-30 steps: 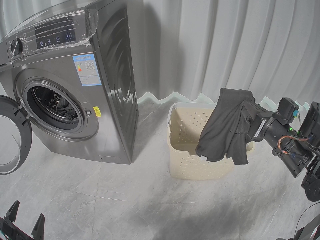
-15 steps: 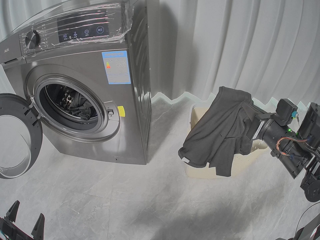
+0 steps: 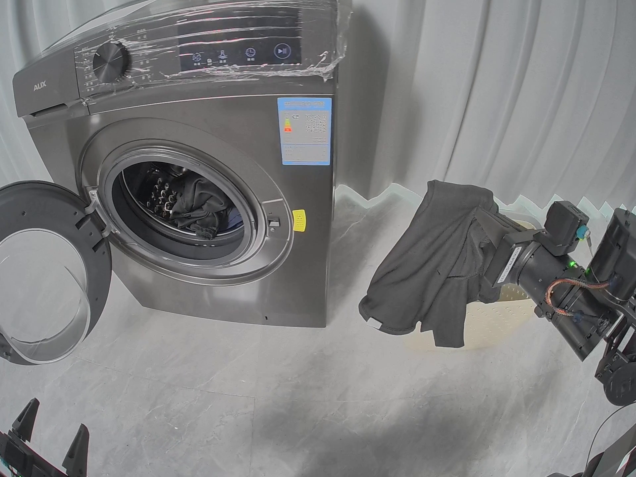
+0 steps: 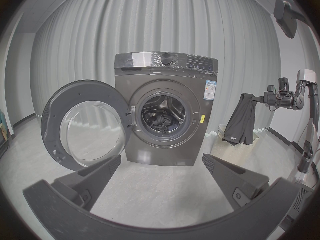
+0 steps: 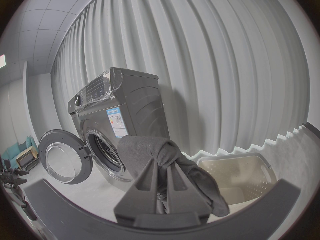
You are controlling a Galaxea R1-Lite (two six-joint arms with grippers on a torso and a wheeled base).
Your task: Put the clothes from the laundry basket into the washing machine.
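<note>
You have one washing machine [image 3: 199,107] in the upper left of the head view. Its round door [image 3: 40,200] is swung wide open to the left of the drum opening [image 3: 126,193], at the frame's left edge. Inside the drum lies a bundle of dark clothes [image 3: 199,207]; you cannot count the pieces. Your right gripper [image 5: 162,165] has its fingers pressed together, pinching one dark grey garment [image 3: 430,266]. The garment hangs at centre right of the head view, held in the air to the right of the machine and above the one cream laundry basket [image 5: 233,157]. It hides most of that basket in the head view. Grey tiled floor [image 3: 265,379] lies between the hanging garment and the open drum. Your left gripper [image 4: 160,156] sits at the bottom left corner of the head view, fingers spread wide and holding nothing. White pleated curtain [image 3: 497,67] runs behind everything. The machine's front carries two stickers: a blue label [image 3: 304,130] at its upper right and a small yellow sticker [image 3: 299,220] beside the opening. One knob [image 3: 109,61] and a row of lit icons sit under crinkled plastic film [image 3: 232,54]. The label's print is too small to read.
</note>
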